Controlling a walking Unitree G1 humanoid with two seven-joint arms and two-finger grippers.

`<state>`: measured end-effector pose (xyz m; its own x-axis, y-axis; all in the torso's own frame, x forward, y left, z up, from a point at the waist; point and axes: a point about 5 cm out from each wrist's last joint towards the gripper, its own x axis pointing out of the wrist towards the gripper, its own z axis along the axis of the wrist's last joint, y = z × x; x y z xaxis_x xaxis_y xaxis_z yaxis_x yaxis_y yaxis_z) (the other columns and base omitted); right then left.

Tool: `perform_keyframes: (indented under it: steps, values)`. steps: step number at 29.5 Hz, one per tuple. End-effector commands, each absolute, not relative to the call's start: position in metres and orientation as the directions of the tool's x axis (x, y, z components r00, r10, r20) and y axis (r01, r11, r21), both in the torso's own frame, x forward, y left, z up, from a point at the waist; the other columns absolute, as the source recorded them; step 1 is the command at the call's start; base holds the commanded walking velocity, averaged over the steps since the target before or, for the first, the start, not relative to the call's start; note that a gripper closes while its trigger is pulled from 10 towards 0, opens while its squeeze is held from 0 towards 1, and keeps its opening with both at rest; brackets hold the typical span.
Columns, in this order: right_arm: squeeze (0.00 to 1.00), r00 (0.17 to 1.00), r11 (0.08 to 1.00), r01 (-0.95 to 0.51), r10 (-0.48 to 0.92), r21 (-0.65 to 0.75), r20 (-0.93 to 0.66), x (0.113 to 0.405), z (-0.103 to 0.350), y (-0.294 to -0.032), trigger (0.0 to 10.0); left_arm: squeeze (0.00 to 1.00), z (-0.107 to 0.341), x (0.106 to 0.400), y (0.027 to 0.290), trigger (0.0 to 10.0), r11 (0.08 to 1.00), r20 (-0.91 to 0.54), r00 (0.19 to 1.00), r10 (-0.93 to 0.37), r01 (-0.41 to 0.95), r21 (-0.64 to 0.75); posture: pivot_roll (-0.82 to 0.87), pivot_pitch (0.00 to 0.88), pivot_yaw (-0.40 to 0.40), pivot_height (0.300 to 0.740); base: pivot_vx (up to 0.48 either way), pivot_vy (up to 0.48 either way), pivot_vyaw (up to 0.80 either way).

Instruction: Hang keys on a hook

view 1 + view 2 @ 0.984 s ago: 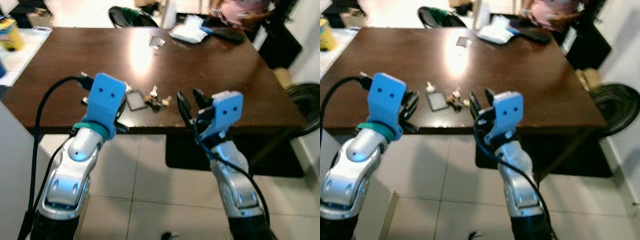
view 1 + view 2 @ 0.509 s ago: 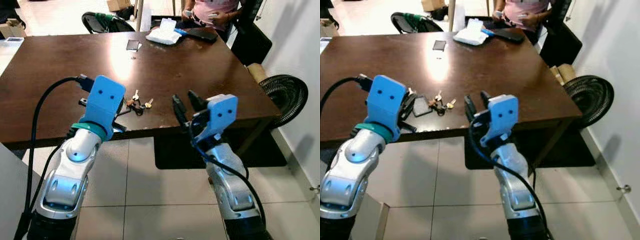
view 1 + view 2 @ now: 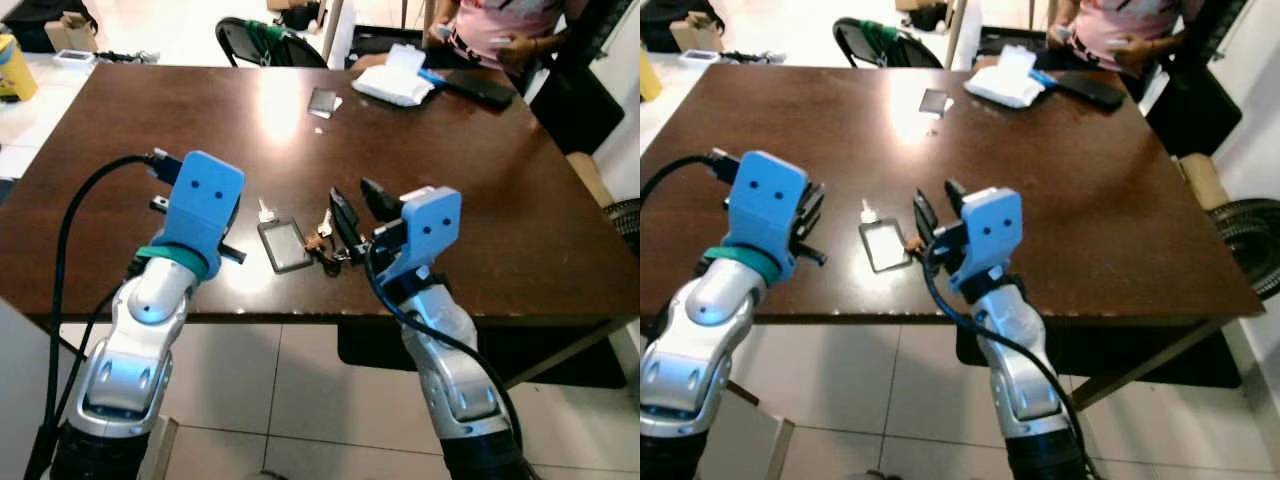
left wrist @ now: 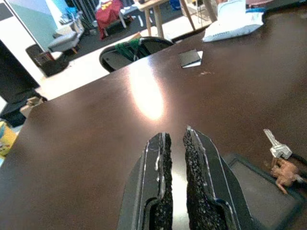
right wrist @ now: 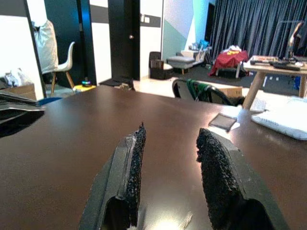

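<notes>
Keys (image 3: 325, 243) with dark card holder (image 3: 284, 246) flat on brown table (image 3: 480, 190), centre of frame, near front edge. Right gripper (image 3: 356, 209) above keys, fingers parted, nothing held. Left gripper (image 4: 175, 189) left of centre, fingers nearly closed, empty. Seated person (image 3: 500, 25) at upper right, behind table.

Parted right tool (image 5: 169, 143) above table (image 5: 62, 158)
</notes>
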<state>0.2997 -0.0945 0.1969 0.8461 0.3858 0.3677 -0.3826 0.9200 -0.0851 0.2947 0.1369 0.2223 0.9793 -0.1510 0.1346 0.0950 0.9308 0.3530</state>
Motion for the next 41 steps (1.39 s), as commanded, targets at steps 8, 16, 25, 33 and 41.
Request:
perform_keyframes:
  steps: [8,16,25,33,41]
  values:
    - [0.00,0.855,0.924,-0.374,0.377,-0.079,0.356,0.300,0.194,-0.096,10.0,0.00,0.220,0.295,0.136,10.0,0.928,0.129,0.979,-0.157,0.102,0.359,0.11,0.030,0.104,0.740,0.441,0.000,0.00]
    - [0.00,0.856,0.925,-0.372,0.375,-0.078,0.355,0.300,0.193,-0.097,10.0,0.00,0.207,0.288,0.126,10.0,0.887,-0.003,0.950,-0.312,0.293,0.359,0.11,0.030,0.105,0.740,0.193,0.000,0.00]
    - [0.00,0.867,0.938,-0.326,0.345,-0.115,0.359,0.306,0.195,-0.111,10.0,0.00,0.175,0.259,0.119,10.0,0.676,-0.321,0.765,-0.558,0.644,0.358,0.10,0.015,0.108,0.740,0.000,0.000,0.00]
    - [0.00,0.867,0.939,-0.318,0.344,-0.132,0.360,0.312,0.195,-0.114,10.0,0.00,0.159,0.265,0.104,10.0,0.671,-0.399,0.735,-0.549,0.672,0.314,0.12,0.000,0.115,0.740,0.000,0.000,0.00]
    - [0.00,0.849,0.934,-0.324,0.358,-0.151,0.388,0.327,0.205,-0.108,10.0,0.66,0.130,0.273,0.081,10.0,0.682,-0.531,0.662,-0.530,0.704,0.197,0.15,0.000,0.122,0.740,0.000,0.000,0.00]
